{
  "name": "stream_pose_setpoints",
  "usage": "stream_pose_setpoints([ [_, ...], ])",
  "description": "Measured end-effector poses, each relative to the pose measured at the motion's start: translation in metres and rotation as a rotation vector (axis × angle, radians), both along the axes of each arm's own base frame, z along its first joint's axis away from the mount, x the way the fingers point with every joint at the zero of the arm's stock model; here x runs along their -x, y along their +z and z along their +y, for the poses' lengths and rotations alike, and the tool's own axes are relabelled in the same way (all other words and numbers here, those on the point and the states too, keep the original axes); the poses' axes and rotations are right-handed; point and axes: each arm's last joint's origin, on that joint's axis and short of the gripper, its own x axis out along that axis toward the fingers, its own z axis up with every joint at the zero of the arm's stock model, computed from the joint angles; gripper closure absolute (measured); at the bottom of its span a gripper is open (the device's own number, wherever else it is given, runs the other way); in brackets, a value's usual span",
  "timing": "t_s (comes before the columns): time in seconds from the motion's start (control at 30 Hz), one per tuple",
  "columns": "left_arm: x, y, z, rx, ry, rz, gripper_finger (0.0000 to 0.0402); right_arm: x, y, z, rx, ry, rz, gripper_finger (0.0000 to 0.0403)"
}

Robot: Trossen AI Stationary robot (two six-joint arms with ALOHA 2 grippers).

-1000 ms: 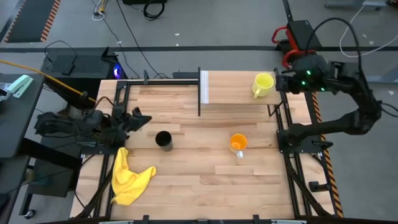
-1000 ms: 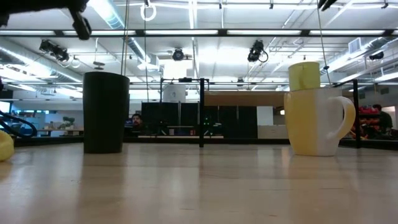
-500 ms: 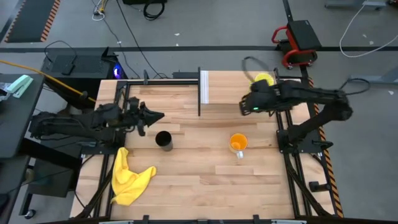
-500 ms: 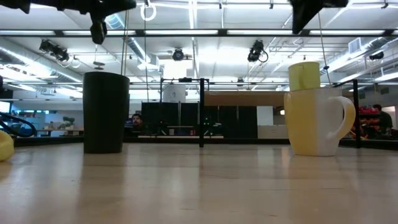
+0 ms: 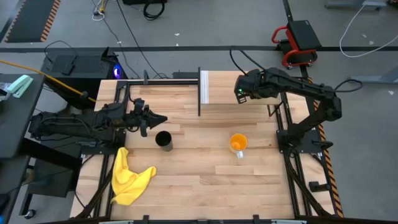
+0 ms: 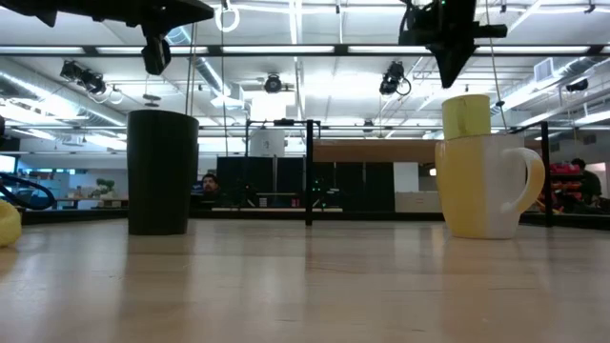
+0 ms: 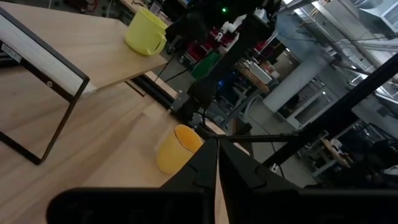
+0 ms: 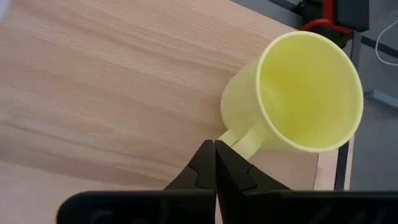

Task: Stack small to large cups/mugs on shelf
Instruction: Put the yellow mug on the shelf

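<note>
Right pincer [image 8: 214,149]: fingers pressed together, empty, above shelf [image 5: 239,96], by yellow-green mug [image 8: 298,99] handle.
Left pincer [image 5: 163,118]: closed, empty, just behind black tumbler [image 5: 163,140], worktop [image 5: 205,180] left side.
Orange mug [image 5: 237,143]: worktop, right of centre.

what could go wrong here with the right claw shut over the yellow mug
1. The right claw is shut above the yellow mug on the shelf; coming down like this, it would likely hit the handle and knock the mug instead of gripping it.
2. The mug stands near the shelf's edge, so a knock might tip it off.
3. The left claw, also shut, hangs near the black tumbler and might topple it.
</note>
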Motion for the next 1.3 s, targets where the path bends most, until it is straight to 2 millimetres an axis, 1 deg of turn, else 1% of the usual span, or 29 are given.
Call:
stream_pose_setpoints([
  [0.1,0.0,0.0,0.0,0.0,0.0,0.0,0.0381,0.001,-0.001,-0.004,-0.014,0.003,0.01,0.04],
  [0.3,0.0,0.0,0.0,-0.001,0.001,0.0,0.0389,-0.005,-0.007,-0.009,-0.04,0.019,0.049,0.0401],
  [0.47,0.0,0.0,0.0,0.0,0.001,0.0,0.0384,-0.011,-0.013,-0.012,-0.054,0.049,0.091,0.0401],
  [0.63,0.0,0.0,0.0,0.004,0.001,0.0,0.0379,-0.01,-0.014,-0.016,-0.062,0.049,0.099,0.0402],
  [0.83,0.0,0.0,0.0,0.007,-0.016,0.0,0.0388,-0.006,-0.017,-0.022,-0.103,0.039,0.105,0.0402],
  [1.0,0.0,0.0,-0.001,0.007,-0.025,0.0,0.0386,-0.001,-0.029,-0.02,-0.136,0.034,0.139,0.0402],
  [1.1,0.0,0.0,-0.001,0.007,-0.025,0.001,0.038,0.005,-0.035,-0.017,-0.149,0.013,0.151,0.0403],
  [1.2,0.0,0.0,-0.001,0.007,-0.025,0.001,0.0378,0.01,-0.036,-0.012,-0.147,0.008,0.142,0.0402],
  [1.3,0.0,0.0,-0.001,0.002,-0.025,0.001,0.0381,0.013,-0.032,-0.007,-0.137,0.013,0.114,0.0402],
])
